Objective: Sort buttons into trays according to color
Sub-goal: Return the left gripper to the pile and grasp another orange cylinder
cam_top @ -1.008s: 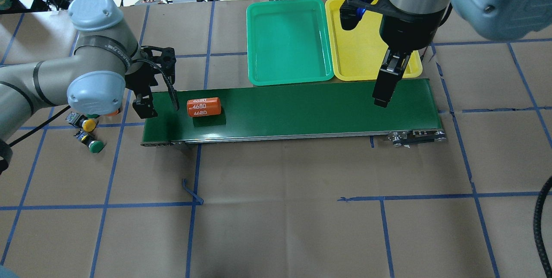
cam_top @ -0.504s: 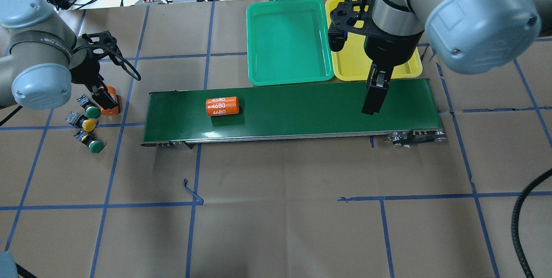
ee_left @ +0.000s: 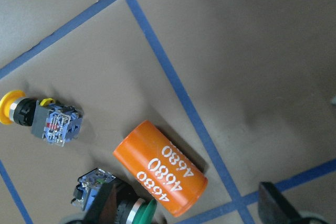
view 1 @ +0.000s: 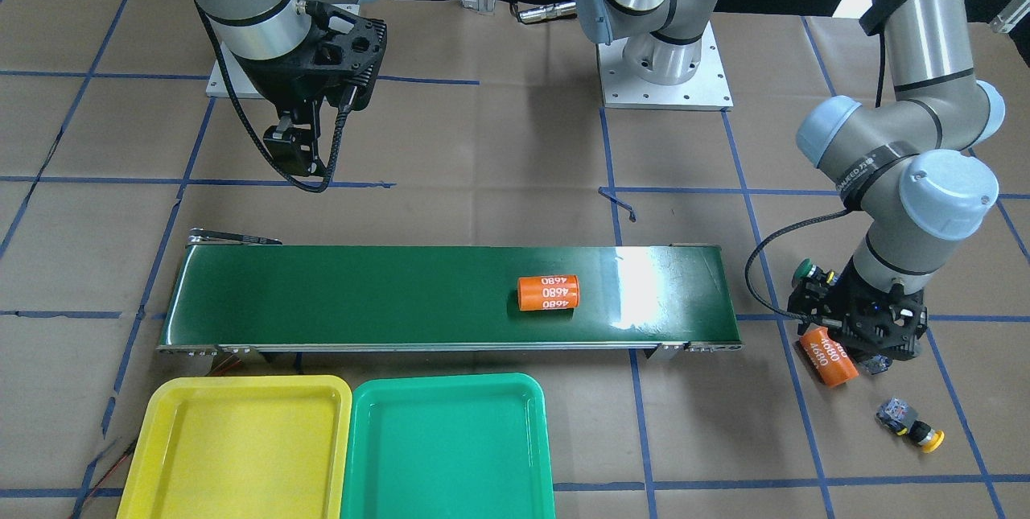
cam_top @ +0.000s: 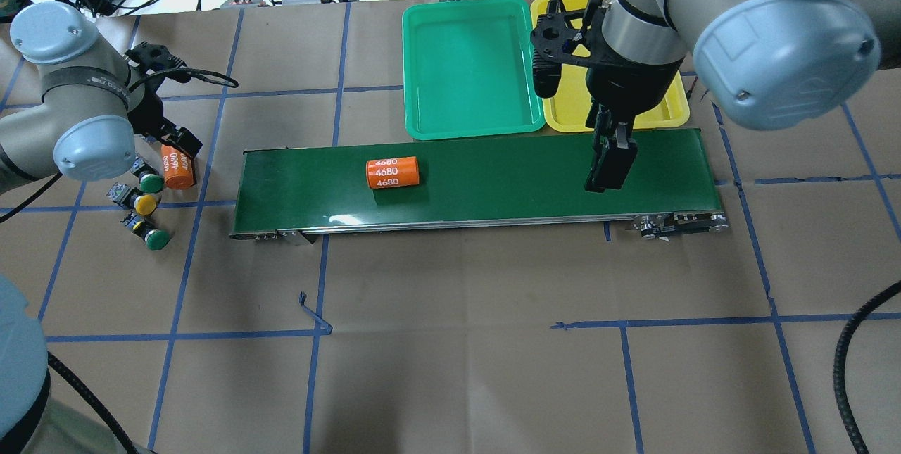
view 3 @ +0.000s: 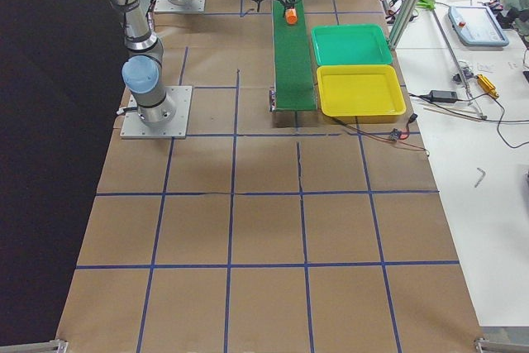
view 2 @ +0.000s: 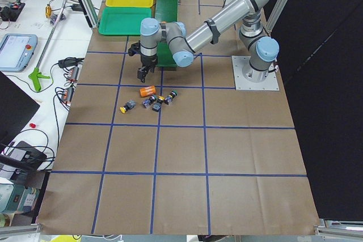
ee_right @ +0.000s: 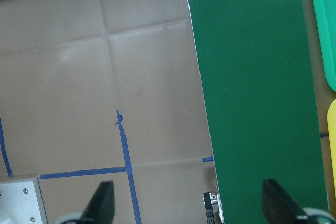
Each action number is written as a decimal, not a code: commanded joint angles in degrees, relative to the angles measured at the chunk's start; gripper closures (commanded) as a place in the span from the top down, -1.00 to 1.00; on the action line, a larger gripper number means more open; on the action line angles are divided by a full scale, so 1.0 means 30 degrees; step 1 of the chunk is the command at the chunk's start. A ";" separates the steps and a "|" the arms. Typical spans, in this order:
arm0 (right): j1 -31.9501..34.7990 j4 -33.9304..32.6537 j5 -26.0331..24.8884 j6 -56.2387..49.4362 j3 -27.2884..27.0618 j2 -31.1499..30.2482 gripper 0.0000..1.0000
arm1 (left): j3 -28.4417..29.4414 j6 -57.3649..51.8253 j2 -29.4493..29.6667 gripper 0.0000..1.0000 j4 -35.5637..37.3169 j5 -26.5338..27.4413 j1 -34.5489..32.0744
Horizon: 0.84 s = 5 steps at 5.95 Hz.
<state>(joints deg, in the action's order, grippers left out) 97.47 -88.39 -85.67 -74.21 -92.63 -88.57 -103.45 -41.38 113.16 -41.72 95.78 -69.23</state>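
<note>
Three buttons lie left of the belt in the overhead view: a green one point(cam_top: 149, 180), a yellow one point(cam_top: 145, 205) and a green one point(cam_top: 156, 238). Another yellow button point(view 1: 917, 429) shows in the front view and in the left wrist view point(ee_left: 37, 116). My left gripper point(cam_top: 181, 148) is open and empty above an orange "4680" cylinder point(ee_left: 163, 174) beside these buttons. My right gripper point(cam_top: 607, 169) is open and empty over the right part of the conveyor belt point(cam_top: 493, 186). The green tray point(cam_top: 471, 131) and the yellow tray point(cam_top: 676, 108) lie behind the belt, with nothing in them where they show.
A second orange "4680" cylinder point(cam_top: 392, 172) lies on the belt, left of its middle. The right arm hides part of the yellow tray in the overhead view. Cables and tools lie beyond the table's far edge.
My left gripper has moved from the belt's left end out to the button cluster. The cylinder on the belt has travelled right. My right gripper has shifted left over the belt.
</note>
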 commanded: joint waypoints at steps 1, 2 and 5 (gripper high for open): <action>0.0029 0.0107 -0.0125 -0.0311 -0.0031 -0.0039 1.00 | -0.0056 0.4108 0.1561 0.89 0.2354 0.1370 0.0197; 0.0029 0.0107 -0.0154 -0.0253 -0.0002 -0.0068 1.00 | -0.0288 0.4762 0.1712 0.83 0.2393 0.1499 0.0226; 0.0029 0.0107 -0.0155 -0.0253 -0.0031 -0.0156 1.00 | -0.0466 0.5530 0.2649 0.65 0.2744 0.1355 0.0226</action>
<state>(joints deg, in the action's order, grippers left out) 97.56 -88.07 -86.07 -75.03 -92.72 -89.01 -104.76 -25.11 120.43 -33.75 100.01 -68.56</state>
